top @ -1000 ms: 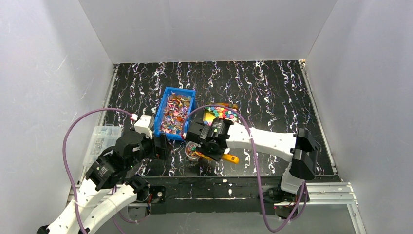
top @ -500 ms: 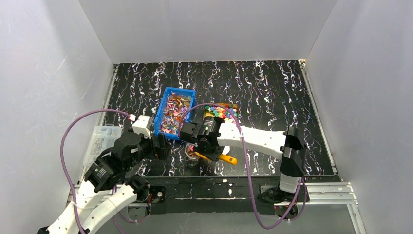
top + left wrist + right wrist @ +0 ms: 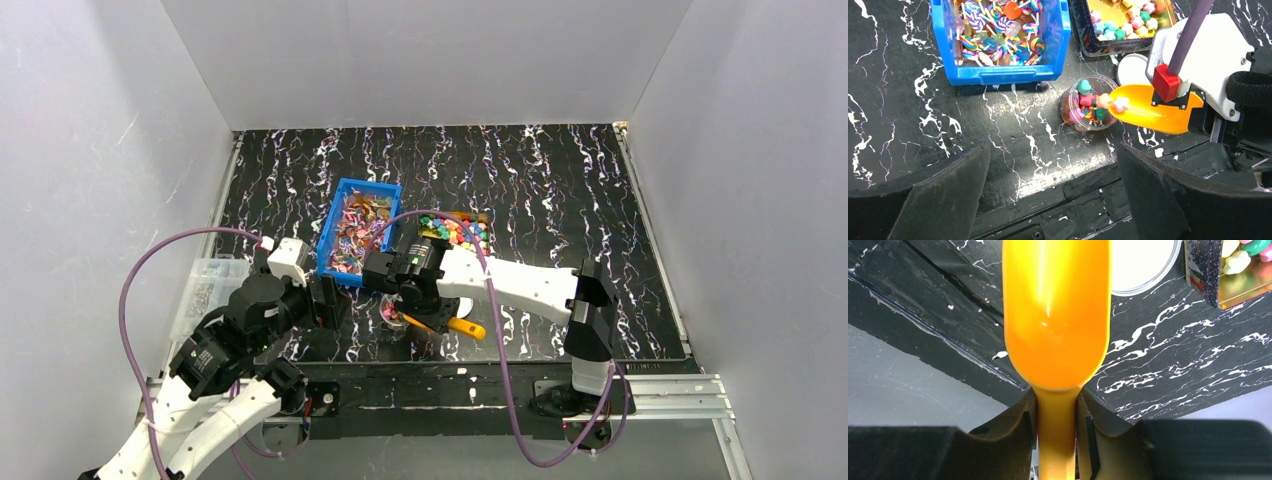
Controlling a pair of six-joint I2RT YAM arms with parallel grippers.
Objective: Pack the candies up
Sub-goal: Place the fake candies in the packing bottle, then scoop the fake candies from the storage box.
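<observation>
Robot test cell in a lab: plain white panels (image 3: pixel 430 60) box in a black marbled table (image 3: pixel 560 180) at 9, 12 and 3 o'clock, aluminium rail (image 3: pixel 680 395) along 6 o'clock, two white robot arms (image 3: pixel 520 285) bolted there, purple cables (image 3: pixel 126 295) looping loose.

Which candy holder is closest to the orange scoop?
The small clear round cup, right at the orange scoop's tip. It is see-through and round. The blue bin and the dark tray are boxy and sit farther back.
</observation>
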